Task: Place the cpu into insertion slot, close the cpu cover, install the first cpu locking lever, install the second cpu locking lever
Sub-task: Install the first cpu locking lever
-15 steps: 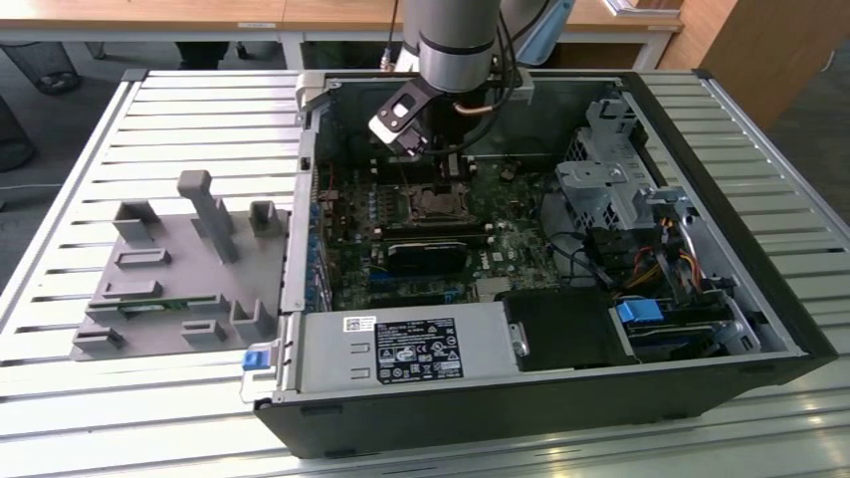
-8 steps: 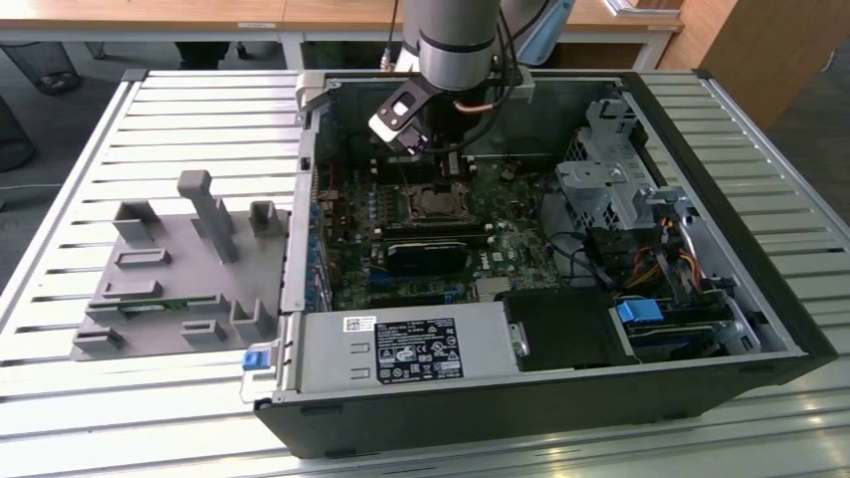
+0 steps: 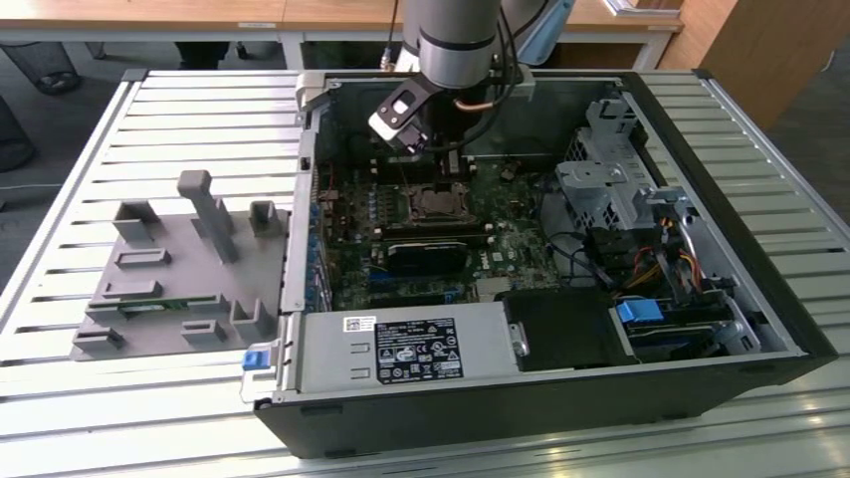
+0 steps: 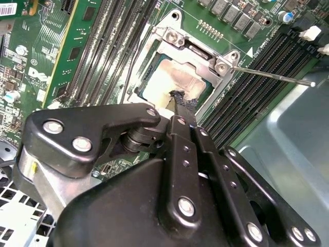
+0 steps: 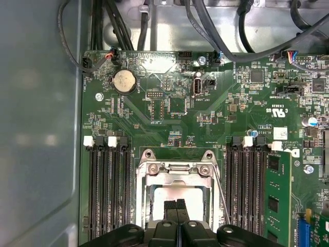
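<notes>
gripper (image 4: 180, 99) pinched shut, empty, tips over cpu (image 4: 162, 82) | cpu in slot (image 3: 433, 203), cover (image 4: 203, 54) lying across it | lever (image 4: 272, 76) sticking free | judged closing cover: press frame, not chip face, straight down

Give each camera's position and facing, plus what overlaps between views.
Exterior view: off the arm, high, looking down into the open computer case on a slatted table; the arm reaches in.
First wrist view: on the arm, facing squarely down at the motherboard; tips of the shut tool show.
Second wrist view: on the arm, looking slantwise along the tool to the cpu.
Shared: both wrist views show the cpu cover and the tool's tips.
</notes>
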Tool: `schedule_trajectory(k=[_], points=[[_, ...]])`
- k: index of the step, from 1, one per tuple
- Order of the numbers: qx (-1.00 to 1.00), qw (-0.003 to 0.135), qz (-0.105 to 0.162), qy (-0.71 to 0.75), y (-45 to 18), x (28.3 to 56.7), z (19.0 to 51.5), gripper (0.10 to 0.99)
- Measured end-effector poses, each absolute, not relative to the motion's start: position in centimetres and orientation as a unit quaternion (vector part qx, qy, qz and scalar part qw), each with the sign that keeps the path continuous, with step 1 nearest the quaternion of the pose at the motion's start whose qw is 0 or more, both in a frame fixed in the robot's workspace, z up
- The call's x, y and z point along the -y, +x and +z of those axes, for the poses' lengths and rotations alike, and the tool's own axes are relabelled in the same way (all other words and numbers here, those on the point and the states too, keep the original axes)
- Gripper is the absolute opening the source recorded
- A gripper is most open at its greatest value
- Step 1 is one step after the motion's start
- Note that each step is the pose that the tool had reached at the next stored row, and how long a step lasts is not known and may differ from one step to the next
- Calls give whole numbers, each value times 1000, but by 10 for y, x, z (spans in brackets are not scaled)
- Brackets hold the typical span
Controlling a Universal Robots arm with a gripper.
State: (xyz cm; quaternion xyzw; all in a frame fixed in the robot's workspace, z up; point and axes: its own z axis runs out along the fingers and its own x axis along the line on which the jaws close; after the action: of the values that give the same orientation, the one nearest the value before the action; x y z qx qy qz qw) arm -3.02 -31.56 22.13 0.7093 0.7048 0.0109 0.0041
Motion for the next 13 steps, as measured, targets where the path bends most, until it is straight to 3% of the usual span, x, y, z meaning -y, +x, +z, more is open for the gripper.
schedule_trajectory(k=[13], points=[[-705,4,11,709,-30,316,225,106]])
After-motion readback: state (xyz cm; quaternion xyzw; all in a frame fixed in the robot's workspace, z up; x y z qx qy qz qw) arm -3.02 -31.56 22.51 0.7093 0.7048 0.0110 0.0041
